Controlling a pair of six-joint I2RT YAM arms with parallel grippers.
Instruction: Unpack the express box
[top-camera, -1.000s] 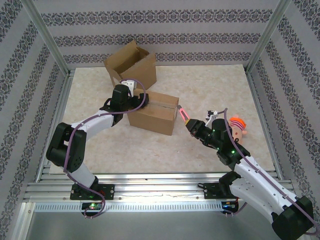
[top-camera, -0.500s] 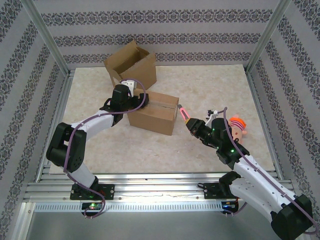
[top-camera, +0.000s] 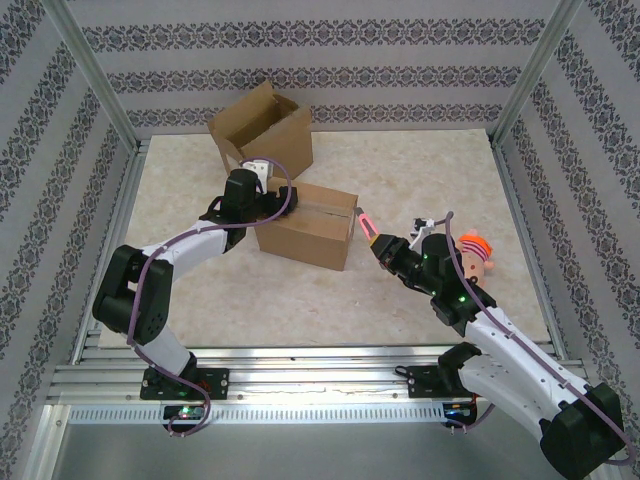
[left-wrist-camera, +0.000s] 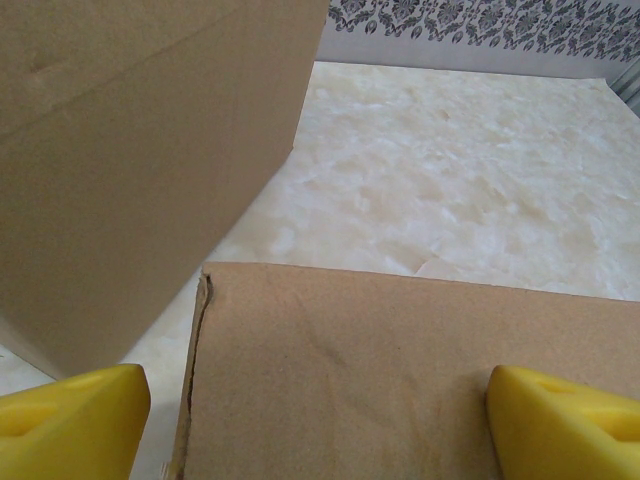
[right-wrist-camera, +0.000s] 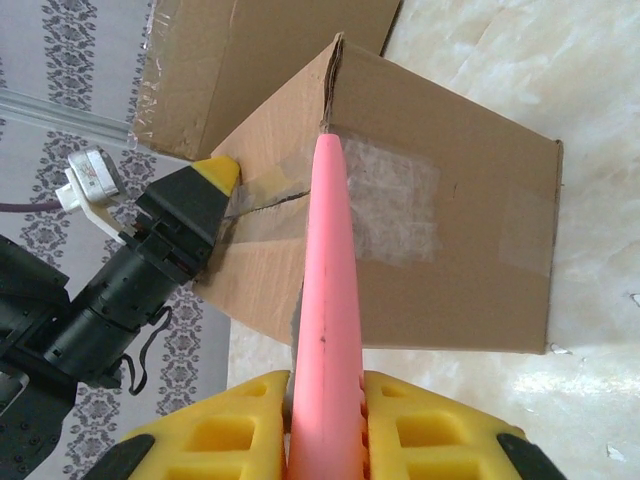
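Right pincer (right-wrist-camera: 325, 400) is clenched and left pincer (top-camera: 262, 197) splayed wide over the far end of the closed express box (top-camera: 305, 235) mid-table, its tape (right-wrist-camera: 390, 205) looks only partly slit, with the right one's pink cutter (right-wrist-camera: 325, 270) tip at the top seam, so I'd say nothing's unpacked yet.

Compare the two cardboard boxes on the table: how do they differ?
The far box has a flap raised; the near box is closed with tape, which shows a slit. The far box sits by the back wall; the near box lies farther forward, with the left gripper, fingers open, at its top and the pink tool in the right gripper at its edge. Both are brown cardboard.
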